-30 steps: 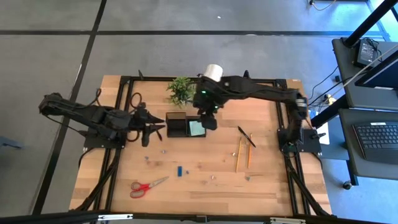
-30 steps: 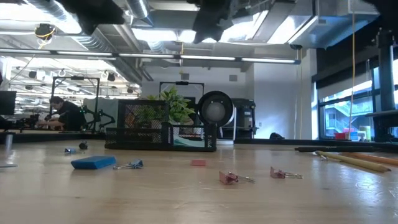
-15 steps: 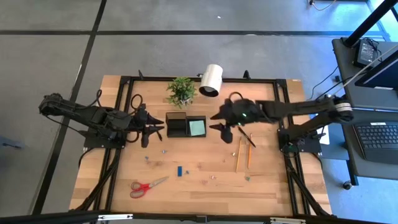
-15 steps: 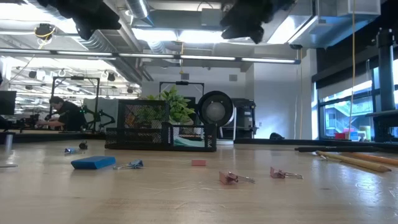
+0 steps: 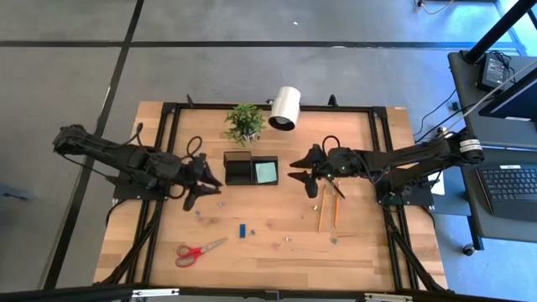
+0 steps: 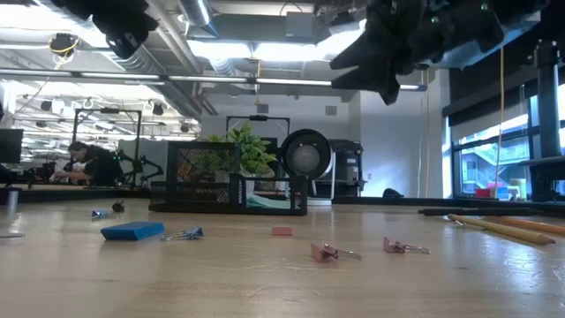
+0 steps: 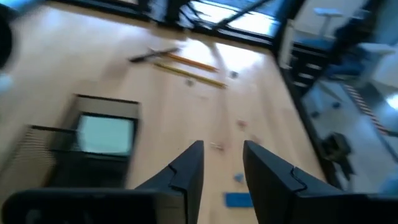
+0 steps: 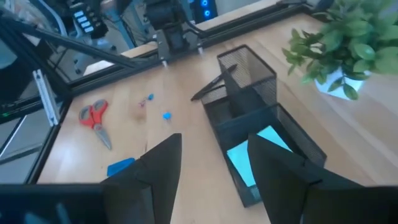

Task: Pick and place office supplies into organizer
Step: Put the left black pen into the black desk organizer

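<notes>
tabletop: I see pale wood planks (image 5: 277, 252) inside a black metal frame (image 5: 168, 151), scattered supplies on it.
organizer: black mesh tray (image 5: 250, 169) at centre-far, two compartments; teal note pad (image 5: 265, 171) lies in its right one, left one looks dark, can't tell the contents.
scissors: red-handled (image 5: 198, 250), near-left on the tabletop, well apart from the organizer.
pencils: two wooden ones (image 5: 328, 208) right of centre, with a dark pen (image 5: 333, 184) at their far end.
blue piece: small (image 5: 242, 230), near of the organizer; tiny clips (image 5: 286, 238) dotted around it.
left end effector: (image 5: 207, 182) just left of the organizer, above the tabletop; my wrist view shows fingers (image 7: 186, 171) spread with a gap, nothing between them.
right end effector: (image 5: 302, 168) just right of the organizer, up in the air; fingers (image 8: 163, 163) spread, nothing held.
plant: green, potted (image 5: 244, 122), far edge; white lamp (image 5: 286, 107) beside it on the right.
room: grey floor (image 5: 252, 67) around; desk with a keyboard (image 5: 510, 180) at right; low view shows an open workshop with ceiling lights (image 6: 238, 49), windows at right, a person (image 6: 93, 163) seated far left.
</notes>
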